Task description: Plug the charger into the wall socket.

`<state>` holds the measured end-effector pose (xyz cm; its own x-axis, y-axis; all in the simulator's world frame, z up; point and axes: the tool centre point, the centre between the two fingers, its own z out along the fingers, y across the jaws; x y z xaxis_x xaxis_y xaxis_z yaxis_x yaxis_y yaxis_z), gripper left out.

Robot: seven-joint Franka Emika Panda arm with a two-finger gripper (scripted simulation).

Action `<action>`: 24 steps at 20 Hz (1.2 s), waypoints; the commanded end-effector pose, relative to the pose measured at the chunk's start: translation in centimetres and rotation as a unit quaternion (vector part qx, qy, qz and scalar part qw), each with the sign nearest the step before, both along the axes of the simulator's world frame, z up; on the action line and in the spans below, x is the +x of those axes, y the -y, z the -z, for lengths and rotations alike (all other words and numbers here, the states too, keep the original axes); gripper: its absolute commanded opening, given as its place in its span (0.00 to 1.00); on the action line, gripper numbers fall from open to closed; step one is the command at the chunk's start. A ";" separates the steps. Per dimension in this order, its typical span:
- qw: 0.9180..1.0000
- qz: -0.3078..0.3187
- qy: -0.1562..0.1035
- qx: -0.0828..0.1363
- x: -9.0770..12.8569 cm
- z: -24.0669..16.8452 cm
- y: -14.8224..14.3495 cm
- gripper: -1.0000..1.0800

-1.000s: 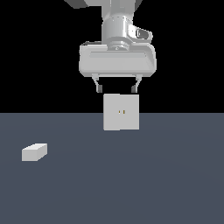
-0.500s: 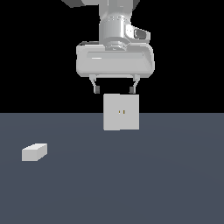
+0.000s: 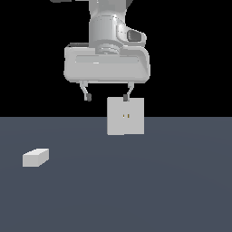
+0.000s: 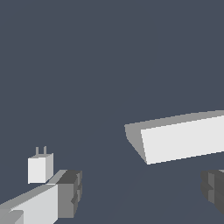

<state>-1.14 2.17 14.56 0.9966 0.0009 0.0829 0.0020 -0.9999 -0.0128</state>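
Charger lies ungrasped, well apart from the socket, while the gripper hangs wide open and empty above; reaching comes next, probably.

The charger and wall socket look like smooth matt off-white plastic. The surface is flat matt slate-grey. The arm's housing has a soft satin sheen.

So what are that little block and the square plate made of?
The charger looks like matte off-white plastic: flat shading, no gloss; the wrist view shows two thin prongs, material unclear. The wall socket looks the same, with two tiny gold-toned slots. It is a render, so only a guess.
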 end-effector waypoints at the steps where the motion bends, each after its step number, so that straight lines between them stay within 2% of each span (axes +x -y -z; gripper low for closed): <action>1: 1.000 -0.002 0.014 0.001 -0.4 0.5 -1.1 0.96; 11: 0.997 -0.012 0.075 0.003 -2.1 2.8 -5.7 0.96; 24: 0.989 -0.023 0.147 0.003 -3.6 5.9 -11.1 0.96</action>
<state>-4.56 12.73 8.94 0.9342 0.0420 0.3543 0.0496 -0.9987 -0.0123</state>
